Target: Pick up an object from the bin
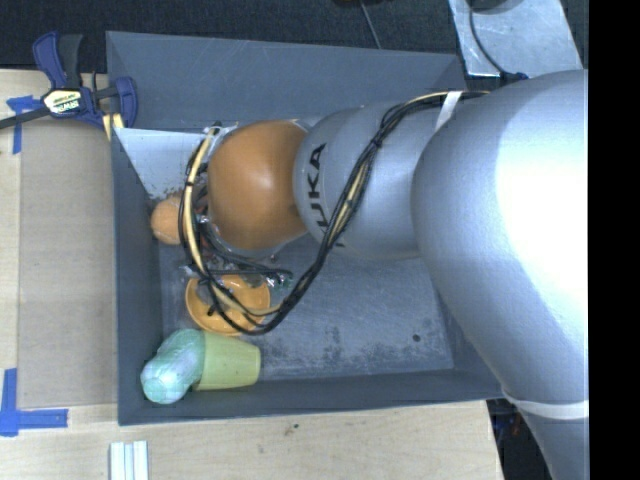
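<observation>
Over flat orange thing (206,315), wrist cover (250,183).

Found the bin (350,358) dull grey, its floor speckled with darker scuffs. Saw a silver arm (500,218) with black lettering (318,193), a glossy orange cover (255,183), and black and yellow cables (375,143). Noted a flat yellow-orange disc (165,220), an orange lump (215,310), a yellow-green cup (230,363) and a pale mint bundle (168,370).

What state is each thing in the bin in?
Green cup: on its side, near-left corner of the bin.
Pale wad: lying at the cup's left end, touching it.
Yellow-orange disc: lying flat, partly under the wrist.
Orange lump: by the left wall, half hidden by the wrist.
</observation>
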`<state>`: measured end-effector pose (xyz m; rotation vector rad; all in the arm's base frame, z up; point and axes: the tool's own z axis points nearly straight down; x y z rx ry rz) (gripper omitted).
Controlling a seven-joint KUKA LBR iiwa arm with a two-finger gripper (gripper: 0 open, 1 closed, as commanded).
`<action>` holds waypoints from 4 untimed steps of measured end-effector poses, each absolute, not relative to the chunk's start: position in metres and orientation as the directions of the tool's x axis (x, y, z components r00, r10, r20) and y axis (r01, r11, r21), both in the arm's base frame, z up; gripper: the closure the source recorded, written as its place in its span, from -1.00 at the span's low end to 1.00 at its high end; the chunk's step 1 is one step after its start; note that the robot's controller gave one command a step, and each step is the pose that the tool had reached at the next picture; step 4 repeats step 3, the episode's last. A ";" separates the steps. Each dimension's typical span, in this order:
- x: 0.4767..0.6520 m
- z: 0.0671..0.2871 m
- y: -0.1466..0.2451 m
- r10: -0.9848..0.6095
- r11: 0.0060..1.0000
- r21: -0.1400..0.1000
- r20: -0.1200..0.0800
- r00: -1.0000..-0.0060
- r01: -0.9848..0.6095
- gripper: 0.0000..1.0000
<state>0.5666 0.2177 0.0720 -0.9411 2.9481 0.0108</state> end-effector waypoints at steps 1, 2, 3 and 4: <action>0.567 0.072 0.218 -0.578 0.816 -0.007 -0.047 -0.815 -0.578 1.00; 0.550 0.174 0.206 -0.585 0.811 -0.007 -0.045 -0.810 -0.586 1.00; 0.548 0.204 0.204 -0.577 0.817 -0.006 -0.043 -0.816 -0.577 1.00; 0.548 0.204 0.204 -0.577 0.817 -0.006 -0.043 -0.816 -0.577 1.00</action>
